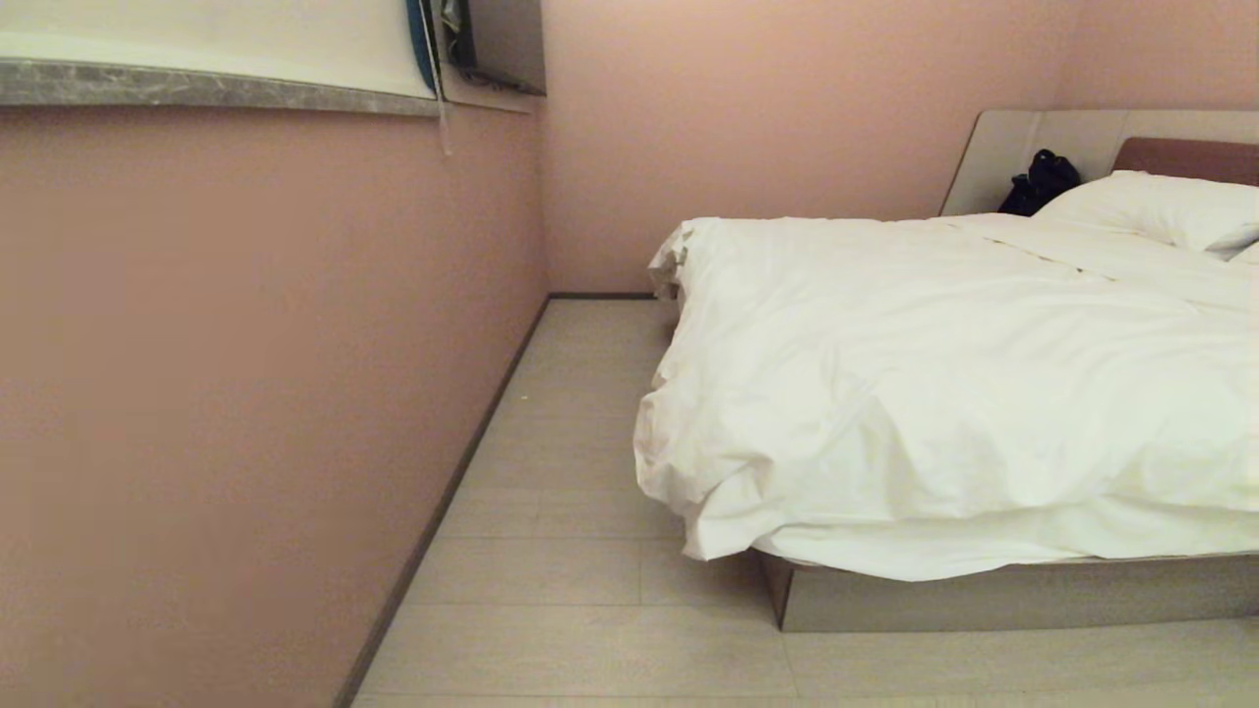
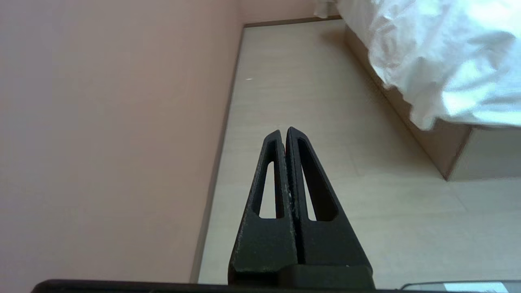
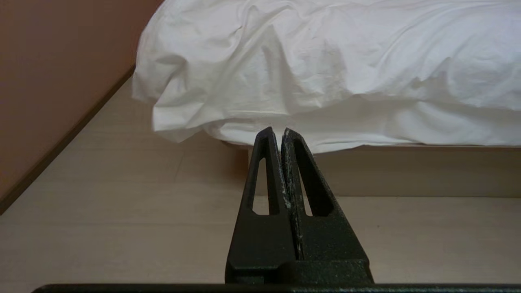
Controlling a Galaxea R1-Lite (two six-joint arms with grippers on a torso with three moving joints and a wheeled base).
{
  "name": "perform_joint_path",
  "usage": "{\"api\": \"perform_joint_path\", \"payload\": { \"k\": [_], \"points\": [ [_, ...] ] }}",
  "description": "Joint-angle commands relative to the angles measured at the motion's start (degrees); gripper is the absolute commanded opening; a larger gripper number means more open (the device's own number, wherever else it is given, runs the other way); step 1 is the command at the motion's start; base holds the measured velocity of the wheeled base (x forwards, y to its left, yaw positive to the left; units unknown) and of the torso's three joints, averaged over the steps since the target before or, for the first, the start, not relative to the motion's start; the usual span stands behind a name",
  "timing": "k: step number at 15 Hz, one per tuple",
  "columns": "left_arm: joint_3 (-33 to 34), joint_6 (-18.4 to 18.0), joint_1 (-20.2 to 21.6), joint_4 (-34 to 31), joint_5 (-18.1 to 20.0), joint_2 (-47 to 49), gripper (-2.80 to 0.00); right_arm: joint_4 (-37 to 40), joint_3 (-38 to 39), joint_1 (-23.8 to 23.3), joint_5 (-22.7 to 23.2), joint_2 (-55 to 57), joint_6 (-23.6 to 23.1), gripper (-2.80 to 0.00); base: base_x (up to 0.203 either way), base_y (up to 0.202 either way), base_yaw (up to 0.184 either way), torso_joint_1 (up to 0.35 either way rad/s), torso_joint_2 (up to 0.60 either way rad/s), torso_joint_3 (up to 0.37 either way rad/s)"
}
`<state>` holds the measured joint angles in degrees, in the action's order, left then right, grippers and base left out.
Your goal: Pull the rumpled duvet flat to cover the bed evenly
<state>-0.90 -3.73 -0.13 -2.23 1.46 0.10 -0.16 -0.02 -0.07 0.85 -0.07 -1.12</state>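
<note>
Where wrinkles gather, one duvet [image 1: 944, 393], one bed [image 1: 984, 595], one pillow [image 1: 1161, 208].

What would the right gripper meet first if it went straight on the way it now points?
Probably the duvet overhanging the foot of the bed: the shut right gripper aims at its lower edge, just above the base. Bare floor lies between; depth is unclear.
</note>
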Motion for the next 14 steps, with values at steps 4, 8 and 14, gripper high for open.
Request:
{"api": "perform_joint_path", "payload": {
  "k": [4,8,14],
  "points": [
    [0.02,0.21,0.05,0.03,-0.06,-0.01,-2.80,-0.02,-0.04,-0.01,0.03,0.07,-0.02,-2.80,-0.192,0.000,0.001,0.003,0.00,0.001],
    [0.02,0.21,0.04,0.03,-0.06,-0.01,-2.80,-0.02,-0.04,-0.01,0.03,0.07,-0.02,-2.80,-0.191,0.000,-0.002,0.003,0.00,0.002],
    [0.02,0.12,-0.02,0.03,-0.06,-0.01,-2.80,-0.02,0.01,-0.01,0.03,0.07,-0.02,-2.80,-0.035,0.000,0.002,-0.002,0.00,0.001]
  ]
}}
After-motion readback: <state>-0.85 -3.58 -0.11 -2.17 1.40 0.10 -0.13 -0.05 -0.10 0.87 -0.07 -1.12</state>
